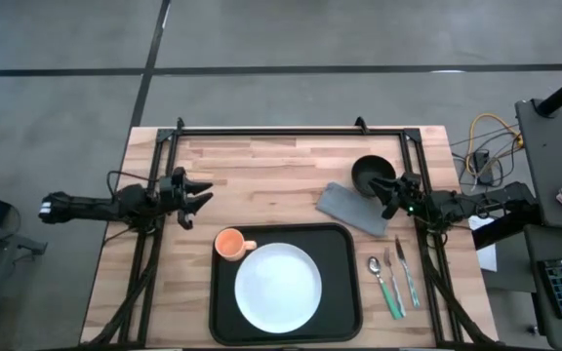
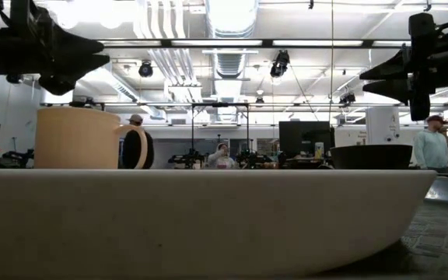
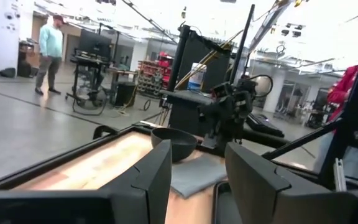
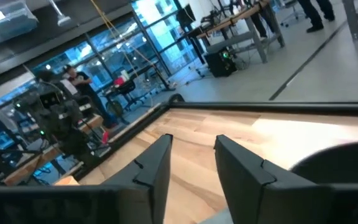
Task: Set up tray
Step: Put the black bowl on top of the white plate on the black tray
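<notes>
1. Light wooden planks make the table top (image 1: 261, 161), which stands on a grey floor; the low view looks into a big workshop with ceiling lamps and some people far behind.
2. At the near middle of the table lies the large flat black rectangular tray with rounded corners and a raised rim (image 1: 342, 283).
3. On this tray rests a round white plate (image 1: 278, 286), and the small orange mug (image 1: 228, 243) stands at the tray's far left corner, just beside the plate.
4. Right of the tray, on the wood, lie a metal spoon (image 1: 375, 265), a fork (image 1: 391, 283) and a knife (image 1: 407, 273) with greenish handles — side by side, near each other.
5. A grey folded napkin (image 1: 352, 208) lies beyond the tray's far right corner, and a dark round bowl (image 1: 371, 174) stands at the napkin's far edge.
6. The left gripper (image 1: 201, 197) hangs above bare wood at the table's left side, well apart from the tray; its jaws are spread and hold nothing.
7. The right gripper (image 1: 386, 194) hangs near the bowl and the napkin — its jaws are also spread, with nothing between them.
</notes>
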Robot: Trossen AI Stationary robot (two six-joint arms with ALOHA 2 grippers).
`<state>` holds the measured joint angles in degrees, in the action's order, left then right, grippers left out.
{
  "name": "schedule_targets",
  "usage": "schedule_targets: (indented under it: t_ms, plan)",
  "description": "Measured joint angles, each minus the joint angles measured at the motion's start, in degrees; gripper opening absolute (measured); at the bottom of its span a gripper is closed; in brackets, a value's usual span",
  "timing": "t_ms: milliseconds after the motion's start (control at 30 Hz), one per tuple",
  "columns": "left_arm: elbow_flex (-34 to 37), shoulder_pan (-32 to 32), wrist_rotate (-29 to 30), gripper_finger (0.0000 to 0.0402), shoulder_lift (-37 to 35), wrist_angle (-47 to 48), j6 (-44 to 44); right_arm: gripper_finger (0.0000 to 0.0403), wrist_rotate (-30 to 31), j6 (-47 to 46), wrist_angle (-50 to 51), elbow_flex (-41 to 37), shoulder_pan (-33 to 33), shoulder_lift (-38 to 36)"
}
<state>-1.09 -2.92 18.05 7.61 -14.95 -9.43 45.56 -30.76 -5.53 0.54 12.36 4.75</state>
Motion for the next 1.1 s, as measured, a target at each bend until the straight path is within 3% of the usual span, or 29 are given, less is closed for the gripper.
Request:
schedule_targets:
  t_ms: [167,400,833,1100]
  plan:
    - [0.49,0.02,0.38,0.0108,0.34,0.66,2.76,0.0176,-0.38,4.95,-3.21,0.30,0.00,0.13]
    - [0.48,0.01,-0.03,0.0008,0.10,7.40,1.97,0.0233,-0.50,11.99,1.80,7.66,0.00,4.69]
    - [0.46,0.02,1.34,0.0000,0.12,8.38,0.32,0.0238,-0.42,7.77,34.51,33.81,-0.04,28.50]
    - [0.42,0.00,1.41,0.0000,0.15,8.36,0.30,0.0238,-1.95,-2.10,47.50,42.17,-1.46,38.36]
